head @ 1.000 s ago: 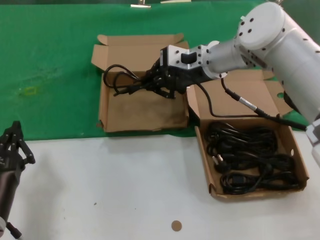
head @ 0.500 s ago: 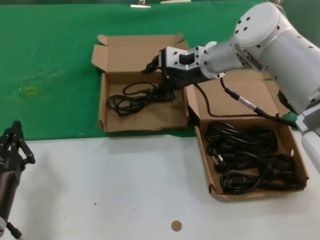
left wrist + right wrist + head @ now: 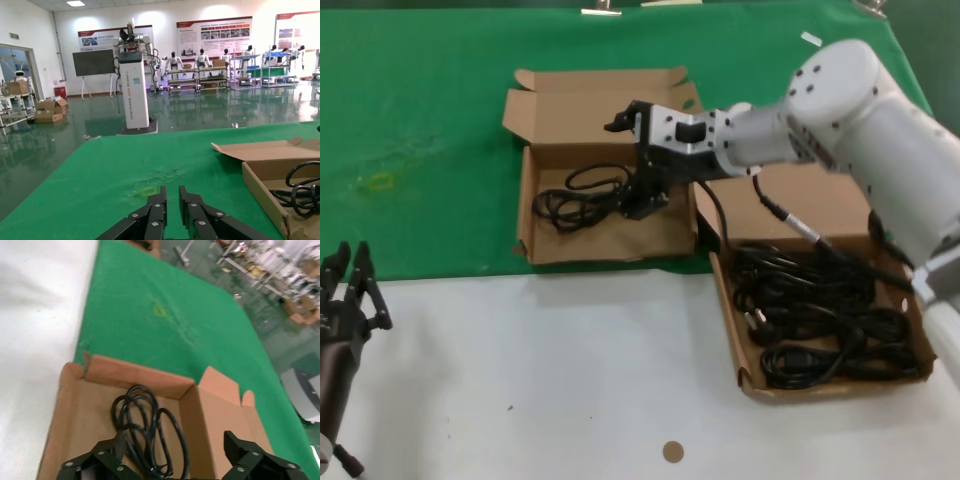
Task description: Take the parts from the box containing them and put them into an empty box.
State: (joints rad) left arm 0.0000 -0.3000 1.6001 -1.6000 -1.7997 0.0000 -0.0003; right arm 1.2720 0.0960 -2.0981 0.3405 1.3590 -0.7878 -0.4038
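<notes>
Two brown cardboard boxes lie open. The right box (image 3: 728, 290) holds several black coiled cables (image 3: 820, 310). The left box (image 3: 610, 235) has one cable bundle (image 3: 585, 195) lying on its floor. My right gripper (image 3: 632, 168) hovers just above that box's right half, open, nothing between its fingers. In the right wrist view the bundle (image 3: 142, 425) lies on the box floor (image 3: 85, 420) below the spread gripper (image 3: 174, 440). My left gripper (image 3: 350, 270) is parked at the table's near left; its fingers stand a narrow gap apart (image 3: 172, 192), empty.
The right box straddles the edge between the green mat (image 3: 420, 130) and the white table (image 3: 570, 370). A small brown disc (image 3: 672, 451) lies near the front edge. The left wrist view shows the left box's corner (image 3: 265, 180) and cable (image 3: 302, 190).
My right gripper carried the cable bundle down into the left box, let go and opened. The bundle now lies on the box floor. The left gripper opened slightly.
</notes>
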